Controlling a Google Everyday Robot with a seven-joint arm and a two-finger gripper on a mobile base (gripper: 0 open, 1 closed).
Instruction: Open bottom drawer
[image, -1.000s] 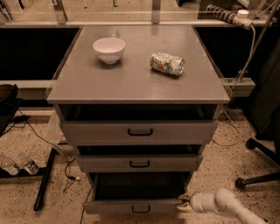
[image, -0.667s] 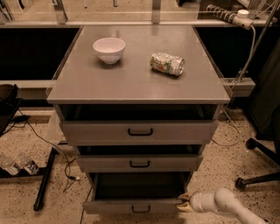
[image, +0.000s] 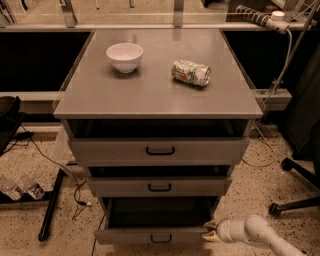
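Two plastic bottles (image: 20, 187) are seen on the floor at far left. A white bowl (image: 124, 56) is set on the grey bench (image: 155, 102), left of centre. Under the bench, three drawers are stacked. The bottom drawer (image: 150, 235) is lowest, at the lower edge of view, and its small black handle (image: 161, 238) is untouched. Its front is pulled well forward and a dark interior is exposed behind it. The top drawer (image: 159, 150) and middle drawer (image: 160, 187) are also slightly out. A crushed can (image: 191, 72) is laid on its side right of the bowl. The claw (image: 210, 231) is placed at the right end of the bottom drawer's front, touching or just beside it. It is partly open; whether it is being clenched or released cannot be told. The opening is judged mostly done. At most a little more pull and a retreat are left.
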